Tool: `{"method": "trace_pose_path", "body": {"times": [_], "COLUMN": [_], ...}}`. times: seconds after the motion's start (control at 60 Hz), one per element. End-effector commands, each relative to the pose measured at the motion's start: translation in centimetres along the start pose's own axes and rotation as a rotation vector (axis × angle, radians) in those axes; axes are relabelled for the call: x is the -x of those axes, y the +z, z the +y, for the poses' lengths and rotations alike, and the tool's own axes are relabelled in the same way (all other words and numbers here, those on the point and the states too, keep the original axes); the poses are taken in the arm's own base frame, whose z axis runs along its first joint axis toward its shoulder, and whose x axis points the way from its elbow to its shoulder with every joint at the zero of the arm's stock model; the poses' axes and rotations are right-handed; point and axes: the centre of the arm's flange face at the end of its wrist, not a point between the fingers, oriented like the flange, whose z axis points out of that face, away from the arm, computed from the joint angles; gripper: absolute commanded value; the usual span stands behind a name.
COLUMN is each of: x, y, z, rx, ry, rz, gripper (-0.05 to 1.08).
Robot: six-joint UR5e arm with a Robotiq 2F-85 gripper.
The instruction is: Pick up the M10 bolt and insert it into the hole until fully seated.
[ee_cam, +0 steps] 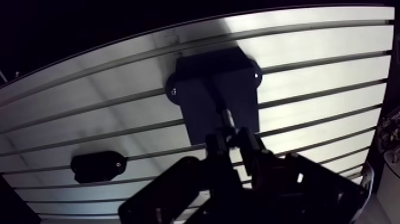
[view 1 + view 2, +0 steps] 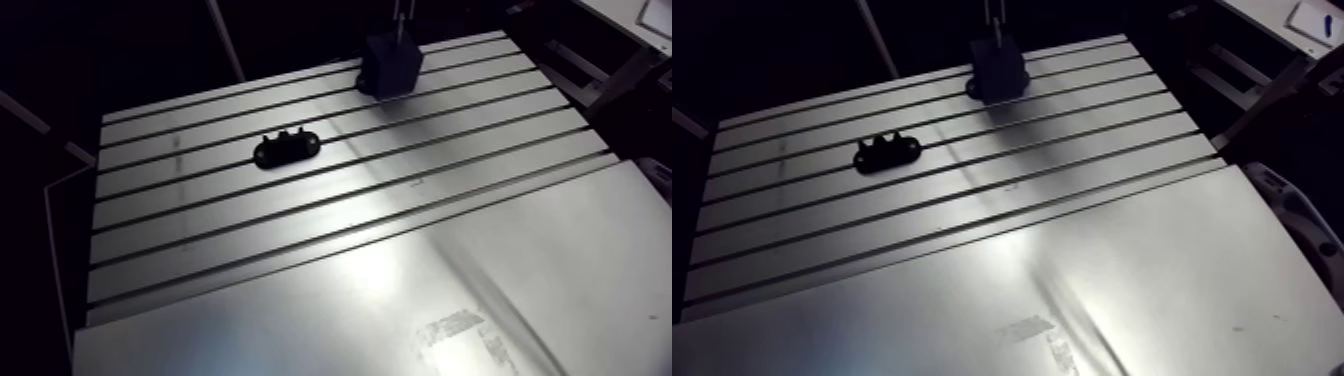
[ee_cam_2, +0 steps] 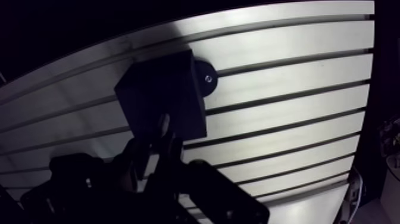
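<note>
**A:** How far along is the job?

**B:** The pick-up looks done to me. In the wrist view the gripper is clamped on a slim, pale shaft that I take for the bolt. It pokes out ahead of the fingers and points at the block.

**A:** And the insertion?

**B:** Not finished, by my reading. The bolt's tip is over the block's top face. The hole itself doesn't show, so I can't tell whether the tip is in it or only above it. Pushing the bolt down until it seats is what's left.

**A:** What is the block like?

**B:** It's matt black and boxy, with flat faces and square edges, probably plastic. Two rounded ears stick out at its sides, each with a small bright screw that seems to pin it to the table.

**A:** And the table?

**B:** It's brushed aluminium with a soft sheen, cut by long dark parallel slots. In the arm view a smooth, plain metal sheet lies along its near side.

**A:** Anything else on it?

**B:** There's a low black oval holder, well apart from the block. In the arm view it has small bumps on top. Whether anything sits in it, I can't tell.
</note>
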Motion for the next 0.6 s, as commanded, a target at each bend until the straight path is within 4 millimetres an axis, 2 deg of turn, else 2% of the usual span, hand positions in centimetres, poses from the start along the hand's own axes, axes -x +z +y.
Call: {"method": "trace_pose_path", "body": {"times": [0.017,0.6], "x": [-0.06,-0.05], "y": [0.19,0.25], "z": [0.00,-0.13], "rx": [0.000,-0.001], "ry": [0.000,-0.002], "rz": [-0.003,-0.003], "gripper": [1.08,1.08]}}
